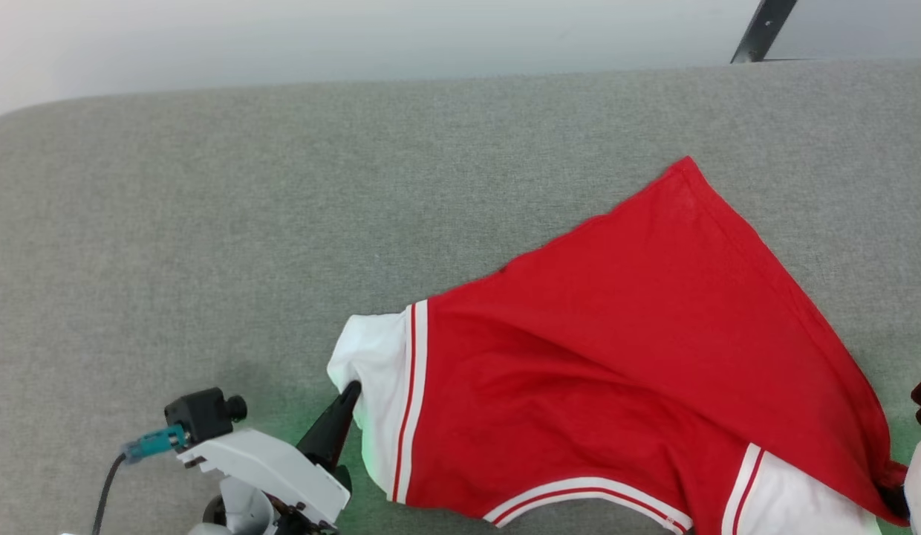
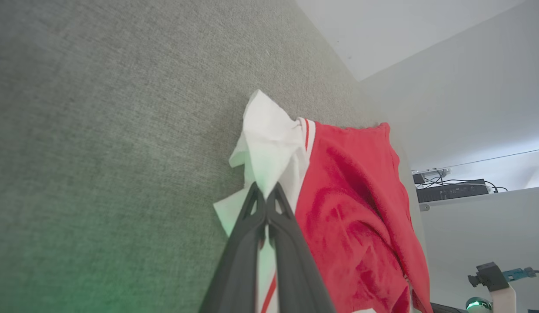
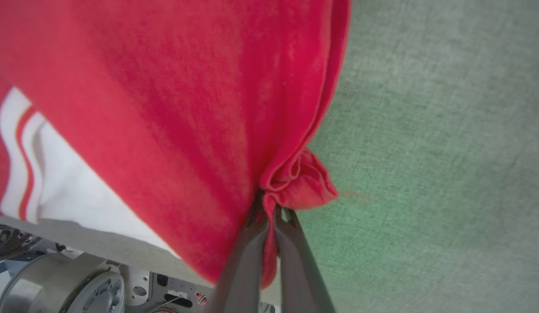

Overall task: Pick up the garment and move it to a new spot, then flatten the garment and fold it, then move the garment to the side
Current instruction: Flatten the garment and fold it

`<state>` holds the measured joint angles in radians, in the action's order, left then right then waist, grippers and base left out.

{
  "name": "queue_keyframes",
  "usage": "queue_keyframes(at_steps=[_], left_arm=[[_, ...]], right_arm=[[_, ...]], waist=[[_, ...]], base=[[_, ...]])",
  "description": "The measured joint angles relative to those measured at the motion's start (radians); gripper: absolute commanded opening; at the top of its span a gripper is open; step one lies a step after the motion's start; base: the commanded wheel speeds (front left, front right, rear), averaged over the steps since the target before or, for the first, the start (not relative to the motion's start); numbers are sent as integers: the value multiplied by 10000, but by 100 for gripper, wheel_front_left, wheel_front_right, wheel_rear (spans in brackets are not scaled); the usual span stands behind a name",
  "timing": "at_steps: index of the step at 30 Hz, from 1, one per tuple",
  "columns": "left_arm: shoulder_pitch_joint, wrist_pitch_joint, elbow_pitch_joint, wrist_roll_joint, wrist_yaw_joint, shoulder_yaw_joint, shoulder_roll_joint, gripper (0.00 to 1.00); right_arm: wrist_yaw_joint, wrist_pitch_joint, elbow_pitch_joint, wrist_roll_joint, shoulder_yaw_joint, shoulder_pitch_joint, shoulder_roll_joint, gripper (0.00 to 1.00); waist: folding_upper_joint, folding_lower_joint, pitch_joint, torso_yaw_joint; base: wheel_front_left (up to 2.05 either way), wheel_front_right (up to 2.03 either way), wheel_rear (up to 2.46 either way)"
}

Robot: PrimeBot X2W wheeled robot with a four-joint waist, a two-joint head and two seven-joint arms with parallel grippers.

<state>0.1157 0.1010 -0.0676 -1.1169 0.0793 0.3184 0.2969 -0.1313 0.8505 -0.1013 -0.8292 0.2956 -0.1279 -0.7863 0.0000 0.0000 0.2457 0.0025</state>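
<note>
The garment [image 1: 616, 357], a bright-red T-shirt with white short sleeves and red-and-white stripe trim, is lying stretched and slightly wrinkled across the grey fabric surface [image 1: 282, 223], one red corner pointing toward its far edge.

We see left gripper [image 2: 266, 188] rising from bottom edge, dark fingers [image 2: 243, 248] pressed together, nipping white sleeve [image 2: 271, 139] of red T-shirt [image 2: 356, 217]. Sleeve bunches up above fingertips; red-and-white stripe trim marks its seam. Red body trails right and down, creased, lying on grey fabric surface [image 2: 100, 121]. We note green tint on surface at lower left. White wall [image 2: 447, 78] beyond. Shelf [image 2: 482, 204] at right carries black box [image 2: 452, 192] and cables. Black camera [image 2: 489, 276] with teal plug at lower right corner.
</note>
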Motion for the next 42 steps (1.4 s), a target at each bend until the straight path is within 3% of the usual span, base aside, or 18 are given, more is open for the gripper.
queue_keyframes(at_steps=[2, 5, 11, 18, 23, 30, 36, 42], left_arm=[[10, 0, -4, 12, 0, 29, -2, 0], [14, 2, -12, 38, 0, 69, -8, 0], [80, -2, 52, 67, -13, 132, -88, 0], [360, -46, 104, 71, -134, 284, -301, 0], [643, -59, 96, 92, -228, 299, -324, 0], [1274, -61, -23, 117, -443, 443, -564, 0], [1609, -178, -107, 121, -631, 514, -788, 0], [1730, -259, -77, 96, -740, 508, -876, 0]], right_arm=[[0, -54, 173, 295, -234, 153, 207, 4], [0, -167, 453, 546, -681, 211, 428, 100], [0, 282, 1856, 305, -1818, -267, 61, 100], [-2, 955, 2826, 593, -2575, -2210, -163, 100], [-2, 1016, 2330, 1607, -1580, -4567, 251, 100], [-2, 222, -621, 2970, 477, -7234, 1271, 100], [0, -21, -2445, 2713, 1862, -8111, 1289, 100], [2, 42, -3072, 1889, 3041, -8742, 911, 100]], waist=[[0, 0, 22, -46], [1, 0, 27, -51], [0, 0, 106, 70], [0, 0, 503, 351], [0, 0, 1023, 600], [0, 0, 1851, 1029], [0, 0, 2362, 1524], [0, 0, 2825, 1837]], base=[[0, 0, 0], [0, 0, 0], [0, 0, 0], [0, 0, 0], [0, 0, 0], [0, 0, 0], [0, 0, 0], [0, 0, 0]])
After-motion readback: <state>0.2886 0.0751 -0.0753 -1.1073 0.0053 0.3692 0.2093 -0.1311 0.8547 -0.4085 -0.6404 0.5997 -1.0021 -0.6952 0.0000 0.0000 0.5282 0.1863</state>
